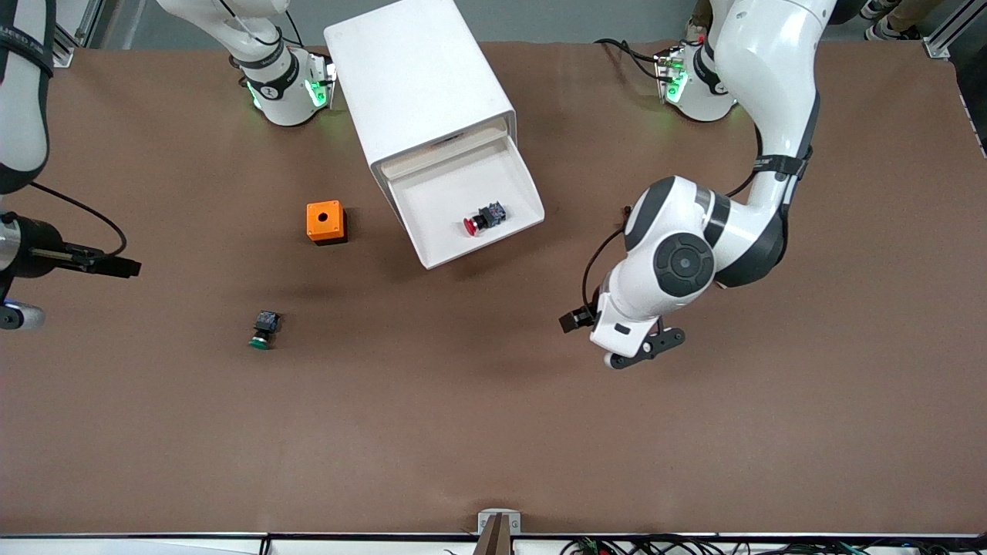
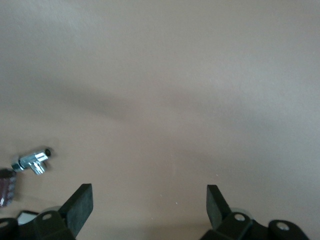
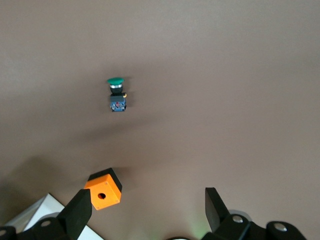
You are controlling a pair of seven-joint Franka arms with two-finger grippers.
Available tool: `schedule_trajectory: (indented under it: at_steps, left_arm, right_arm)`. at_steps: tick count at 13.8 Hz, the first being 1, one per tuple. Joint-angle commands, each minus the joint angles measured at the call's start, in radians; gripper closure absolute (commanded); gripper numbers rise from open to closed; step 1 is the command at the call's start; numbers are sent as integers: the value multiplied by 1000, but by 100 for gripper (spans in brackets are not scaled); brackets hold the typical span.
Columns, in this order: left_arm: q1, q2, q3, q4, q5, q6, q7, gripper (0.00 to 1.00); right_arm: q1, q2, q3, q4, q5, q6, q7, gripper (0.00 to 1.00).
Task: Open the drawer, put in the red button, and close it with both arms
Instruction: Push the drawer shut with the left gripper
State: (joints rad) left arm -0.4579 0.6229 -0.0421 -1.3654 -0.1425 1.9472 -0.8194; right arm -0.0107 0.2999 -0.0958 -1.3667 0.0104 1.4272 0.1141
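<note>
The white cabinet stands between the two arm bases, and its drawer is pulled open toward the front camera. The red button lies on its side inside the drawer. My left gripper hangs over bare table, toward the left arm's end from the drawer. In the left wrist view it is open and empty. My right gripper is open and empty, high over the table near the orange box. Only part of the right arm shows at the edge of the front view.
An orange box with a hole sits beside the drawer toward the right arm's end; it also shows in the right wrist view. A green-capped button lies nearer the front camera than the box, and shows in the right wrist view.
</note>
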Motion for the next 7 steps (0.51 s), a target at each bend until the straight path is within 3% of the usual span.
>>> schedule_trajectory:
  at_steps: [1, 7]
  left_arm:
    - [-45, -15, 10, -32, 23, 28, -35, 0]
    - [-146, -14, 4, -53, 92, 44, -178, 0]
  right_arm:
    - [-28, -10, 21, 49, -49, -28, -114, 0]
    - [-69, -45, 22, 69, -58, -62, -149, 0]
